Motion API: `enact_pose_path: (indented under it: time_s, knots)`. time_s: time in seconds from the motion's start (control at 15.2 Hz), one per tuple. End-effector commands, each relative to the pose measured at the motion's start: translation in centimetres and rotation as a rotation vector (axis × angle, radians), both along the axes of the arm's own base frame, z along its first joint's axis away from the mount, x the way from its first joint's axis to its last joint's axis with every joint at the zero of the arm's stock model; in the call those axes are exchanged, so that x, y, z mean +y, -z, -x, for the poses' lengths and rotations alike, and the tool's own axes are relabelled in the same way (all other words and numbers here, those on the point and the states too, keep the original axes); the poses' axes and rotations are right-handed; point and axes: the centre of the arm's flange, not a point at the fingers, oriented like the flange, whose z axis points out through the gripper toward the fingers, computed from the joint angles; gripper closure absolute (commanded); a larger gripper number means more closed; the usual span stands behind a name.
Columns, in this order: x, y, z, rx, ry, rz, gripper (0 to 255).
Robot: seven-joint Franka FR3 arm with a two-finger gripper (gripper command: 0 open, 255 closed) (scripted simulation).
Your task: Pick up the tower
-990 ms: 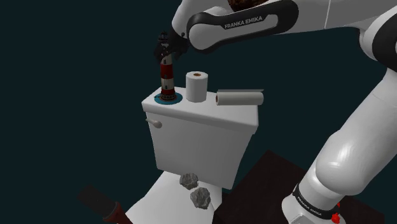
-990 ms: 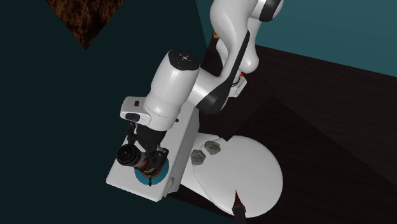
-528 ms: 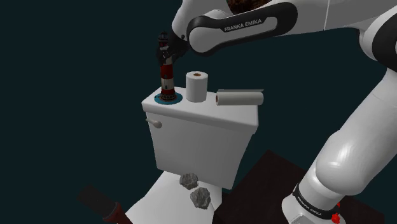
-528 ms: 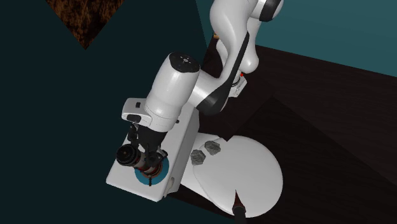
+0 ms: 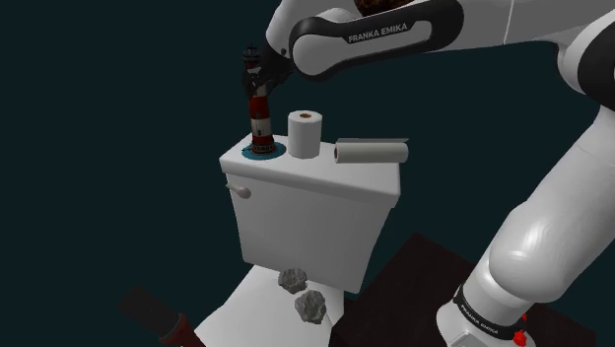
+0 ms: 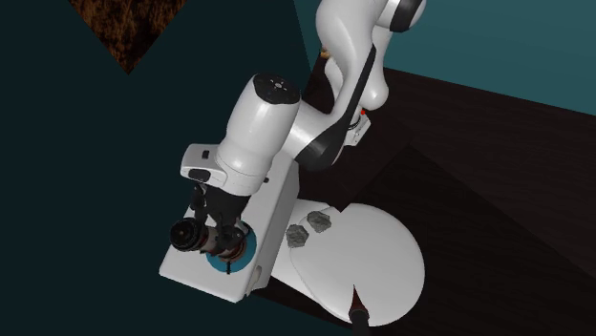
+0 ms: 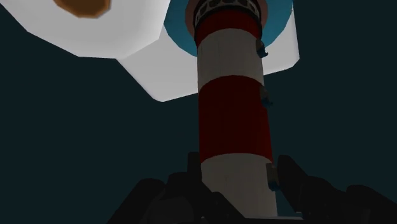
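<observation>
The tower point(image 5: 260, 123) is a red-and-white striped lighthouse with a dark top and a round teal base. It stands upright at the left end of a white toilet tank's lid point(image 5: 325, 168) in the shoulder view. My black gripper point(image 5: 255, 74) comes down from above and is shut on the tower's upper part. In the wrist view the striped tower point(image 7: 232, 114) runs away from the hand, with the gripper point(image 7: 238, 184) clasping it, one finger on each side. From the second exterior view the gripper point(image 6: 218, 229) hangs over the teal base point(image 6: 241, 258).
An upright toilet roll point(image 5: 306, 135) stands right beside the tower, and a paper roll point(image 5: 371, 152) lies farther along the tank lid. Two grey rocks point(image 5: 302, 294) rest on the white toilet lid point(image 5: 246, 301) below. A dark red handle point(image 5: 175, 330) lies at the edge of the toilet lid.
The fingers have closed on the tower's top. Hand and tower have since risen slightly above the tank lid.
</observation>
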Motion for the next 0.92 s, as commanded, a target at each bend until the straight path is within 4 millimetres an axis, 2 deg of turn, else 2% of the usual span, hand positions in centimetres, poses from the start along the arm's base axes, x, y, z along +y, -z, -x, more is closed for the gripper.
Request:
enact_pose_path:
  time_s: [0.0,0.73,0.86]
  knots:
    - [0.0,-1.1,0.0,-0.001,0.0,0.0,255]
    - [0.0,-6.9,0.0,-0.001,0.0,0.0,255]
    - [0.0,-7.0,0.0,-0.001,0.0,0.0,255]
